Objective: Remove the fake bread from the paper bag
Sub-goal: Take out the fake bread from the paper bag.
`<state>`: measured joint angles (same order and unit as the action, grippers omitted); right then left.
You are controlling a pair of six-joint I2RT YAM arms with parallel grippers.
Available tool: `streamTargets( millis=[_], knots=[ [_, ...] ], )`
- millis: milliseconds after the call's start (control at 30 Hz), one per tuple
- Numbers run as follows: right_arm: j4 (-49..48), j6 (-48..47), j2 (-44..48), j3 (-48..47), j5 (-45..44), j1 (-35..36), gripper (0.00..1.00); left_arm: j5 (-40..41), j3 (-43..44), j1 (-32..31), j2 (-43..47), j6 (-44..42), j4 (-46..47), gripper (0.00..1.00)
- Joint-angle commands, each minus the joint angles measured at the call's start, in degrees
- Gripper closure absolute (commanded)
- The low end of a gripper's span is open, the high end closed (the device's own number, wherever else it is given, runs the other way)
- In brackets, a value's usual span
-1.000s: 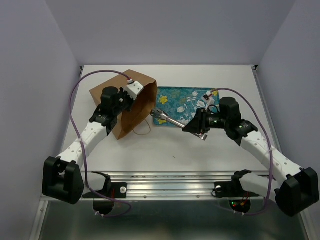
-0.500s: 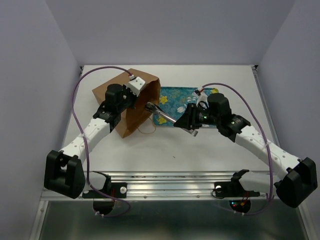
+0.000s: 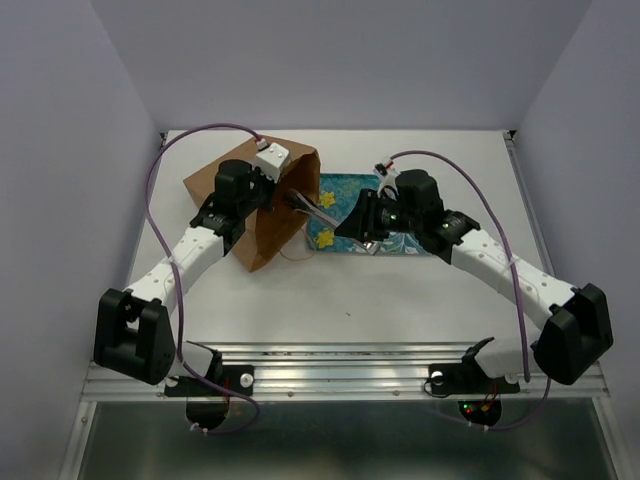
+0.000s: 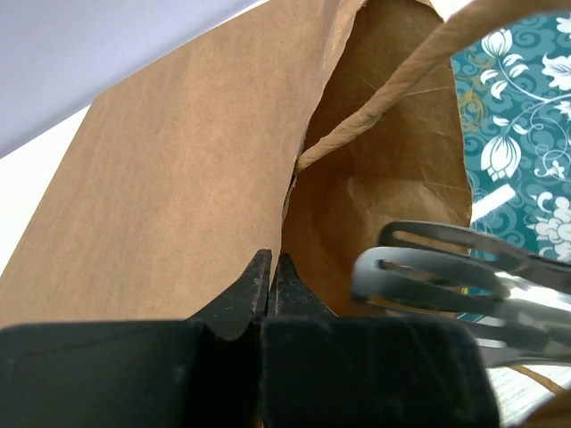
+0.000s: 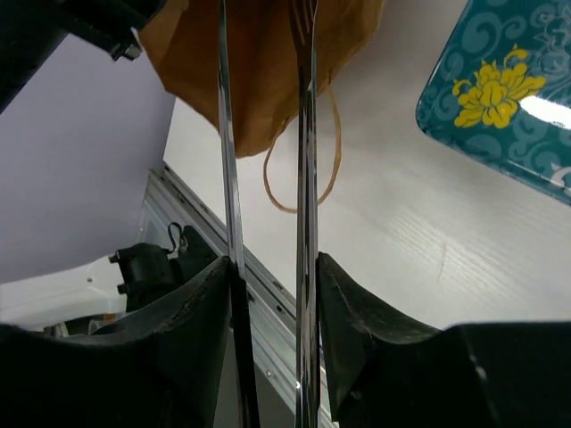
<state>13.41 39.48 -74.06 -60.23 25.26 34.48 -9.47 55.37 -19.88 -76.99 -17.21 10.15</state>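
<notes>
The brown paper bag lies on its side on the table, mouth facing right. My left gripper is shut on the upper edge of the bag's mouth, with the paper pinched between its fingertips in the left wrist view. My right gripper holds a pair of metal tongs. The tong arms stay apart and their tips reach into the bag's mouth. The inside of the bag looks dark. The fake bread is hidden.
A teal floral tray lies just right of the bag, under my right arm; it also shows in the right wrist view. A cord handle loops on the table below the bag. Purple cables arch over both arms.
My right arm has moved left and brought the tips of the tongs further into the bag's mouth. My left gripper keeps hold of the bag's edge.
</notes>
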Motion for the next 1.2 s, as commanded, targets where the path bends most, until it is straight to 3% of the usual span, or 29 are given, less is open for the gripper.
streamTargets(
  millis=[0, 367, 533, 933, 1167],
  knots=[
    [-4.4, 1.5, -6.0, -6.2, -3.4, 1.2, 0.54, 1.6, 4.6, -0.2, -0.4, 3.6, 0.9, 1.0],
    [-2.6, 8.4, -26.7, -24.0, -10.4, 5.1, 0.56, 4.2, 6.9, -0.8, -1.4, 5.3, -1.1, 1.0],
    [-1.0, 9.4, -30.5, -30.6, -13.6, 6.2, 0.56, 5.8, 7.6, -1.1, -2.6, 6.1, -1.8, 1.0],
    [-4.2, 17.1, -38.2, -35.5, -17.7, 9.1, 0.53, 4.2, 9.6, -1.5, -4.4, 9.0, -2.9, 1.0],
    [-12.4, 24.7, -41.0, -30.6, -16.9, 9.7, 0.47, 2.1, 8.8, -1.7, -2.8, 8.2, -2.9, 1.0]
  ],
)
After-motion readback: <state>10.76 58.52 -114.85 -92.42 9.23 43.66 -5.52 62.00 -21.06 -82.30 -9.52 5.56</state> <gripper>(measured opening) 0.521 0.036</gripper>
